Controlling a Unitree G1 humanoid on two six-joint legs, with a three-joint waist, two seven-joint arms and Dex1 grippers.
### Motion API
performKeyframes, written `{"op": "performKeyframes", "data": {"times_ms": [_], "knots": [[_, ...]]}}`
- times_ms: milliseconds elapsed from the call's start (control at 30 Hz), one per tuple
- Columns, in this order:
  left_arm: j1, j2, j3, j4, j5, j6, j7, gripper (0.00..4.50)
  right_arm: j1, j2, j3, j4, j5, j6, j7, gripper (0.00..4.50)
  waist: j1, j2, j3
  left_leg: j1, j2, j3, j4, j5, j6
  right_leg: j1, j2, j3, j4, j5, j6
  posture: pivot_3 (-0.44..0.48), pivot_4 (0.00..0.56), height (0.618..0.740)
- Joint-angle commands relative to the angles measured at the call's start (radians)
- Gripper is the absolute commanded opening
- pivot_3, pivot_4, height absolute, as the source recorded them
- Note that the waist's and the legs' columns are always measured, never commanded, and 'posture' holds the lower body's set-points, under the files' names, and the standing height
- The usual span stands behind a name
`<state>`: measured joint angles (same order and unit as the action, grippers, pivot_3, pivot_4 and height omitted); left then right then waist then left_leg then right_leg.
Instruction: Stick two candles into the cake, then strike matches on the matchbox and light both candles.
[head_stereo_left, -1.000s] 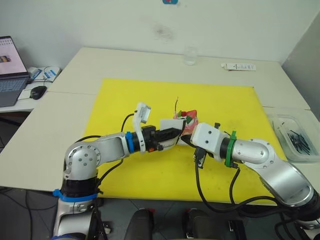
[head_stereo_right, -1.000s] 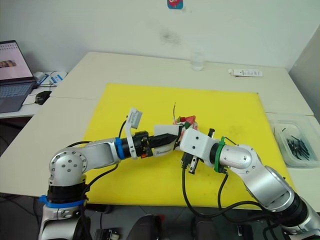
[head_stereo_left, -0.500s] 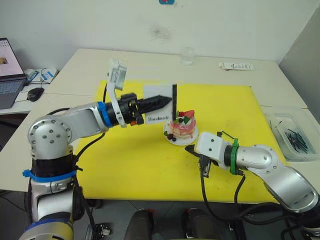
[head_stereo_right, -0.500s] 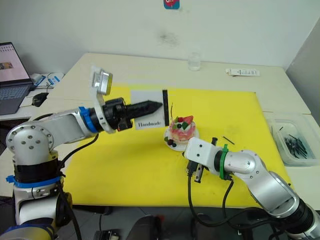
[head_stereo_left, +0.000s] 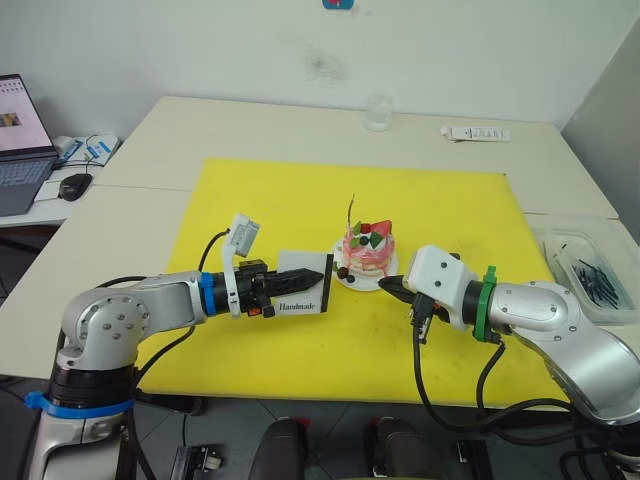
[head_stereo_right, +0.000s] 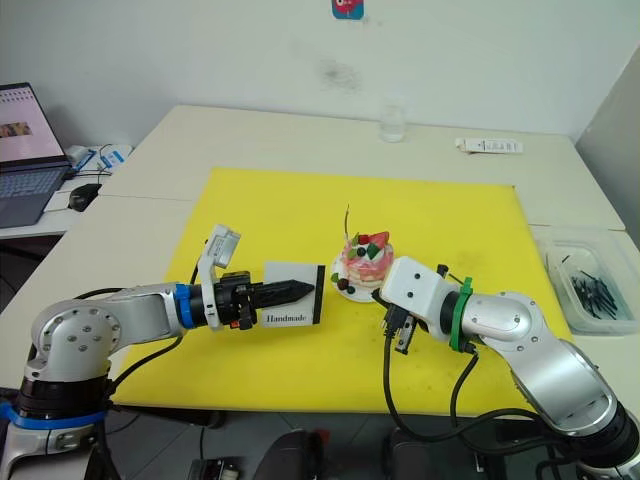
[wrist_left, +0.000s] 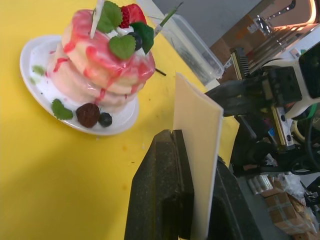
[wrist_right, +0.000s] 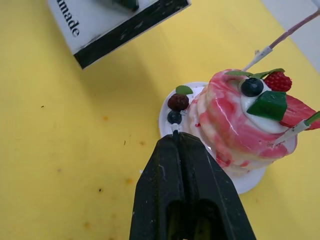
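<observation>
The pink cake (head_stereo_left: 367, 250) sits on its white plate (head_stereo_left: 345, 277) in the middle of the yellow mat. Two thin candles stand in it, one upright (head_stereo_left: 351, 211) and one leaning (wrist_right: 296, 129). My left gripper (head_stereo_left: 318, 274) is shut on the white matchbox (head_stereo_left: 303, 292), which it holds above the mat just left of the plate, its black strip (wrist_right: 131, 32) facing the cake. My right gripper (head_stereo_left: 386, 285) is shut at the plate's front right rim; a tiny pale tip (wrist_right: 175, 132) pokes from its fingertips.
A clear tray (head_stereo_left: 590, 272) of dark sticks stands at the right table edge. A glass (head_stereo_left: 378, 112) and a white remote (head_stereo_left: 477, 133) sit at the back. A laptop (head_stereo_left: 20, 140) and a mouse (head_stereo_left: 75, 185) lie far left.
My left arm, which had lifted the matchbox high above the mat's back left, has lowered it beside the plate. The right gripper has shifted slightly right, to the plate's rim.
</observation>
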<state>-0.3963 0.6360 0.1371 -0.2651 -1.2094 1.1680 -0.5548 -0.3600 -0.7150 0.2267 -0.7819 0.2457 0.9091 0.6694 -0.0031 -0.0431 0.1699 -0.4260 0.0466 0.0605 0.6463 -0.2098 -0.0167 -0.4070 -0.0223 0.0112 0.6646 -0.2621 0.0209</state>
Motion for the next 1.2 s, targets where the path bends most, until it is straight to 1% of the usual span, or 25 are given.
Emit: {"op": "performKeyframes", "data": {"times_ms": [33, 167, 300, 433, 633, 733, 900, 1200], "knots": [[-0.009, -0.052, -0.007, -0.038, -0.012, -0.017, 0.026, 0.00, 0.012, 0.022, -0.063, -0.050, 0.030, -0.005, -0.022, 0.03, 0.001, 0.000, 0.000, 0.000, 0.000, 0.000, 0.000, 0.000, 0.000, 0.000, 0.000, 0.000, 0.000, 0.000, 0.000, 0.000, 0.150, 0.727], [-0.012, -0.122, 0.002, -0.027, -0.059, 0.009, 0.091, 0.00, 0.079, 0.013, -0.087, -0.076, 0.014, -0.102, -0.020, 0.03, 0.002, 0.000, 0.000, -0.001, 0.000, 0.000, 0.000, 0.000, 0.000, 0.000, 0.000, 0.000, 0.000, 0.000, 0.000, 0.000, 0.150, 0.727], [-0.026, -0.143, -0.004, -0.013, -0.095, 0.036, 0.120, 0.00, 0.138, -0.034, -0.077, -0.068, -0.048, -0.265, -0.003, 0.03, 0.001, 0.000, 0.000, -0.001, 0.000, 0.000, 0.000, 0.000, 0.000, 0.000, 0.001, 0.000, 0.000, -0.001, 0.002, 0.000, 0.150, 0.727], [-0.055, -0.151, -0.015, 0.018, -0.125, 0.071, 0.134, 0.00, 0.161, -0.032, -0.075, -0.054, -0.084, -0.377, -0.008, 0.03, 0.000, 0.000, 0.000, 0.000, 0.000, -0.001, 0.001, 0.000, 0.000, 0.000, 0.002, 0.000, 0.001, -0.001, 0.002, 0.000, 0.150, 0.727], [-0.096, -0.161, -0.051, 0.044, -0.114, 0.108, 0.126, 0.00, 0.191, -0.045, -0.064, -0.052, -0.118, -0.444, 0.010, 0.03, 0.001, 0.000, 0.000, 0.000, -0.001, -0.001, 0.001, 0.000, 0.000, 0.000, 0.002, 0.000, 0.000, -0.001, 0.002, 0.000, 0.150, 0.727], [-0.111, -0.179, -0.062, 0.061, -0.108, 0.115, 0.141, 0.00, 0.200, -0.047, -0.055, -0.047, -0.149, -0.482, 0.012, 0.03, 0.001, 0.000, 0.000, 0.000, -0.001, -0.001, 0.001, 0.000, 0.000, 0.000, 0.001, 0.000, 0.000, -0.001, 0.002, 0.000, 0.150, 0.727], [-0.120, -0.195, -0.064, 0.076, -0.114, 0.132, 0.158, 0.00, 0.236, -0.071, -0.045, -0.035, -0.202, -0.550, 0.028, 0.03, 0.001, 0.000, 0.000, 0.000, 0.000, -0.001, 0.000, 0.000, 0.000, 0.000, 0.002, 0.000, 0.001, -0.001, 0.002, 0.000, 0.150, 0.727], [-0.128, -0.207, -0.051, 0.092, -0.127, 0.153, 0.167, 0.00, 0.251, -0.068, -0.032, -0.016, -0.237, -0.598, 0.058, 0.03, 0.001, 0.000, 0.000, 0.000, 0.000, -0.001, 0.001, 0.000, 0.000, 0.001, 0.002, 0.000, 0.001, -0.001, 0.002, 0.000, 0.150, 0.727]]}}
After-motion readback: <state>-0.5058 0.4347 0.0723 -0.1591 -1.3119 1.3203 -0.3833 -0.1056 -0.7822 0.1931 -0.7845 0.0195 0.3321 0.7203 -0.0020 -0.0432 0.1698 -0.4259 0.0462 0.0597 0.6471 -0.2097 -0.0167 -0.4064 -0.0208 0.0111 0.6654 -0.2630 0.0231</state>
